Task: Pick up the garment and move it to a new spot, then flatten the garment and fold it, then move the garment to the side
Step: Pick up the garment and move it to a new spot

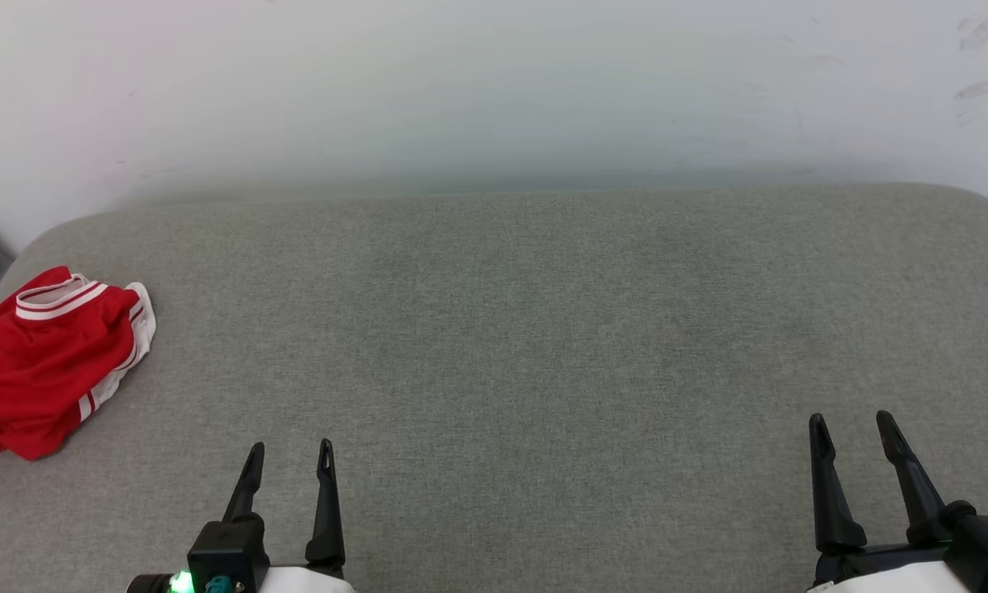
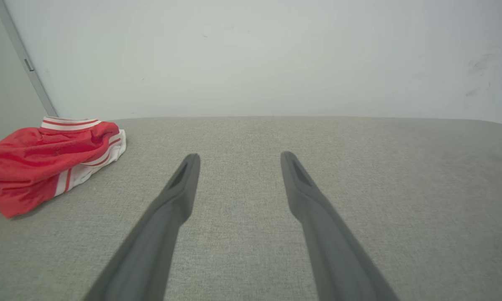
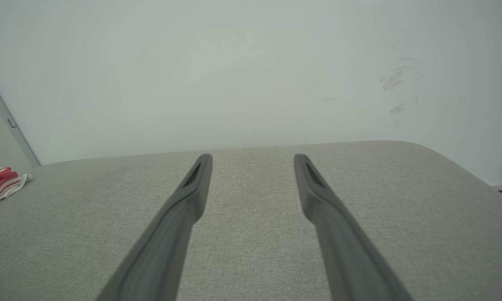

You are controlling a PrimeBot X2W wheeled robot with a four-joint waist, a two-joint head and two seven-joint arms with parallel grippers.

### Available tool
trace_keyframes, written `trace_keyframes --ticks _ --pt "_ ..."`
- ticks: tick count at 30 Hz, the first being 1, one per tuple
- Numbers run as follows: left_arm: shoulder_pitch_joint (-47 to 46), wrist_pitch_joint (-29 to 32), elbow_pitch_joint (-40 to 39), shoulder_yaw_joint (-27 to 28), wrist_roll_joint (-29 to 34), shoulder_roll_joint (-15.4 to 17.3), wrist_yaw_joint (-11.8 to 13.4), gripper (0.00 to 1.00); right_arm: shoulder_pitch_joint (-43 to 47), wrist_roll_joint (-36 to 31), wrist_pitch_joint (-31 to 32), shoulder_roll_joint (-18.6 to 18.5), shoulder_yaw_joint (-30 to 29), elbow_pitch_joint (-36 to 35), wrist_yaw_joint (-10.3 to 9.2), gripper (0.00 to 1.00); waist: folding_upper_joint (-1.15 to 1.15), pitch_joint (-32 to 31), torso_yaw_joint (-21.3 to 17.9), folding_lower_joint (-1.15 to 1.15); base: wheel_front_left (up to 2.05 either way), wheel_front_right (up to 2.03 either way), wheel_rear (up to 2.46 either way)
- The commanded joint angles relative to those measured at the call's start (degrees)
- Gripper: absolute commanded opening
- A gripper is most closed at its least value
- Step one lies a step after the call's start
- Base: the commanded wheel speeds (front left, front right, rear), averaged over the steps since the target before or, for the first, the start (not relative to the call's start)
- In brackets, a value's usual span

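Red garment (image 1: 45,362) lies bunched at the cushion's (image 1: 494,329) left; both jaws gape empty.

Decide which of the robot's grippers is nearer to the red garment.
Left. The left gripper sits open to the right of the garment, not touching it; the right gripper, also open, is far off across the grey surface.

Grey fabric cushion (image 1: 543,346) with rounded far corners, pale wall (image 1: 494,82) right behind it, dark scuff marks (image 1: 986,29) far right, grey metal strip (image 2: 23,58) far left, soft even light
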Motion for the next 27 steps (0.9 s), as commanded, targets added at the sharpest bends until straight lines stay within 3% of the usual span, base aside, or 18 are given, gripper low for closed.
trace_keyframes --ticks 1,11,27 --pt "0.3 -0.2 0.1 0.0 -0.1 -0.1 0.3 1.00 0.7 0.0 -0.2 -0.1 0.1 0.0 -0.02 1.00 0.00 0.0 0.2 0.00 0.00 0.00 0.00" --pt "-0.3 -0.2 0.0 0.6 -0.8 -0.1 1.5 1.00 1.0 -1.1 -0.2 -0.1 0.6 -0.5 -0.02 1.00 0.00 0.2 3.5 0.00 0.00 0.00 0.00" --pt "-0.8 -0.2 0.0 1.5 -0.5 -0.1 3.6 1.00 0.8 -2.6 -0.2 -0.1 1.3 -1.3 -0.02 1.00 0.00 1.2 13.9 0.00 0.00 0.00 0.00"
